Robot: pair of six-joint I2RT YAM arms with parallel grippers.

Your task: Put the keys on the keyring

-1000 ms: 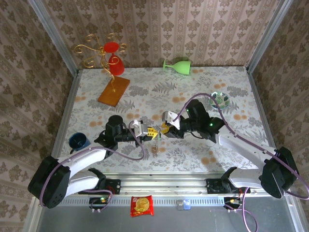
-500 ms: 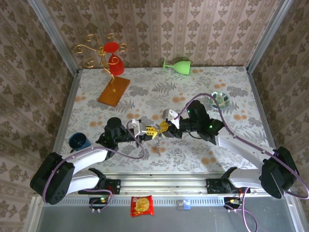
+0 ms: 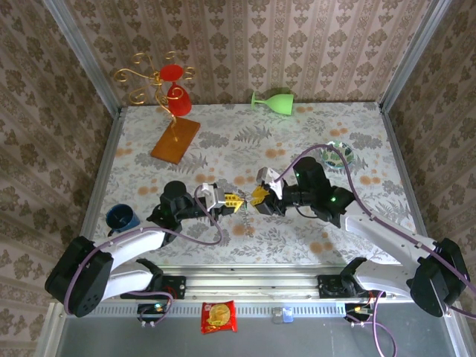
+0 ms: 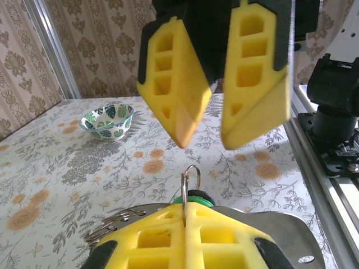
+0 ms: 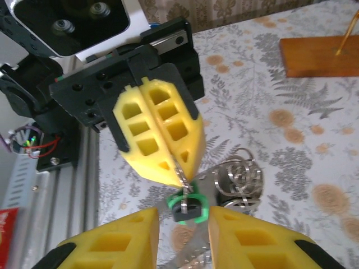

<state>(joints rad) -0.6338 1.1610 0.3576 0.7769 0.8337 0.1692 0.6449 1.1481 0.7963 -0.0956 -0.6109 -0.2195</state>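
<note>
My left gripper point(image 3: 229, 201) is shut on a small metal ring point(image 4: 189, 178) that stands up edge-on between its pads. A key with a bright green head point(image 5: 189, 205) hangs from that ring point(image 5: 183, 175), just under the left gripper's yellow fingertips point(image 5: 168, 147). A bunch of thin silver loops point(image 5: 238, 179), probably the keyring, hangs beside the key. My right gripper point(image 5: 182, 238) is open and faces the left one. Its fingers stand on either side of the green head without touching it. In the left wrist view the right gripper point(image 4: 207, 143) hovers just above the ring.
A small patterned bowl point(image 3: 338, 154) sits behind the right arm. A green goblet point(image 3: 274, 100) lies on its side at the back wall. A gold stand on a wooden base point(image 3: 175, 140) holds a red cup at the back left. A blue cup point(image 3: 120, 217) is near the left edge.
The right gripper has drawn back a little to the right and its jaws have spread slightly. The two grippers are still close together. The left gripper still holds the ring.
</note>
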